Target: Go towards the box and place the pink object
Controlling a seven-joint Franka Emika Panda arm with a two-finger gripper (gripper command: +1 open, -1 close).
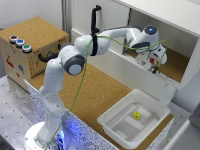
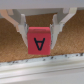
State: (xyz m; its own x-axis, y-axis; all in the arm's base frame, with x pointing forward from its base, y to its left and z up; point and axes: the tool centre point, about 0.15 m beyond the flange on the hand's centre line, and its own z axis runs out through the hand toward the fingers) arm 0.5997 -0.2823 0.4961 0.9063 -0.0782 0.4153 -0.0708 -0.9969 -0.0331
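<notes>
Exterior view: arm reaches into the shelf recess, well away from the box.
Box (image 1: 159, 111): on the cork counter's near edge, a yellow cube (image 1: 136, 115) inside.
Gripper (image 2: 38, 31): clamped on the pink object (image 2: 39, 42).
Next move: likely lift clear of the ledge before swinging over the box.

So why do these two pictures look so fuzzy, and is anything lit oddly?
Exterior view: soft all over, with a blue glow on the arm's wrist joint and near its base; the yellow cube in the box is just a blob. Wrist view: the pink object between the gripper fingers reads clearly, but the pale ledge below is smeared.
</notes>
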